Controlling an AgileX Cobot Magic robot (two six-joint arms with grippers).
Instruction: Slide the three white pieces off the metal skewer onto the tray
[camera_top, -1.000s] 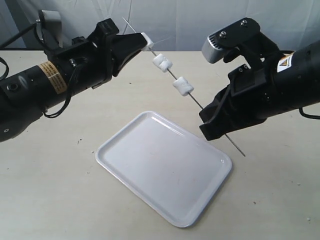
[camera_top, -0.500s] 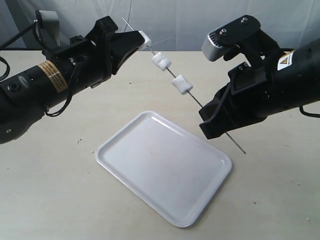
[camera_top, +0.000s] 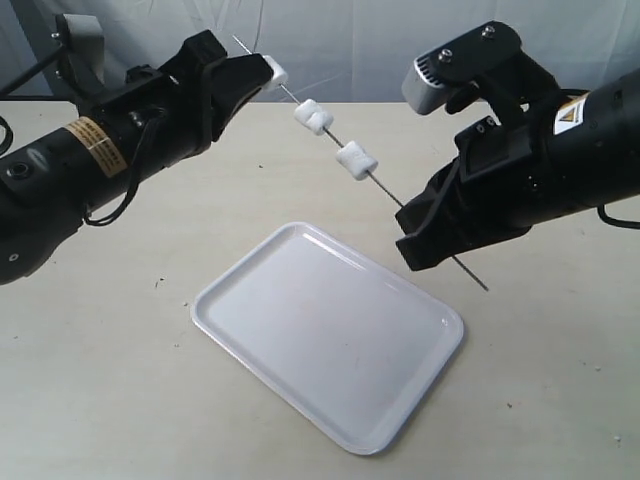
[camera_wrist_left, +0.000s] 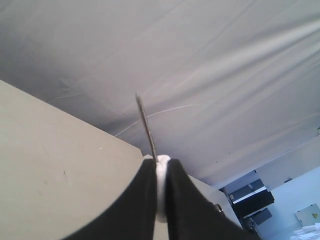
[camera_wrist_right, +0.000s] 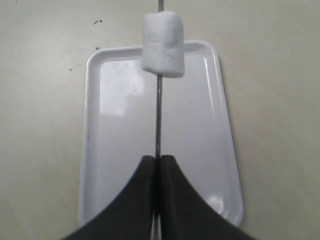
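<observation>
The worktop (camera_top: 90, 400) carries the tray (camera_top: 330, 350), which lies empty near the centre of the exterior view, with one long side running from 10 towards 4 o'clock. It waits under the skewer, so a freed piece should land on it or close to it.

The left arm comes in from 9 o'clock and the right arm from 3 o'clock. The right fingers (camera_top: 420, 248) are pressed together on the lower part of the metal skewer (camera_top: 385, 188). They hold it in the air, sloping from 10 o'clock down to 4 o'clock. This grip gives the left arm something firm to pull against. The left fingers (camera_top: 245, 82) are clamped on the upper piece (camera_top: 272, 72), near the free tip. I judge this as the first pull-off.

The middle piece (camera_top: 313, 117) and the lower piece (camera_top: 355, 160) sit on the rod between the two arms, well apart from each other. All three white pieces are on the skewer; none is on the tray.

Compared with a second ago, the left arm and the skewer have shifted a little towards 10 o'clock. The upper piece seems slightly nearer the tip and farther from the middle piece.
</observation>
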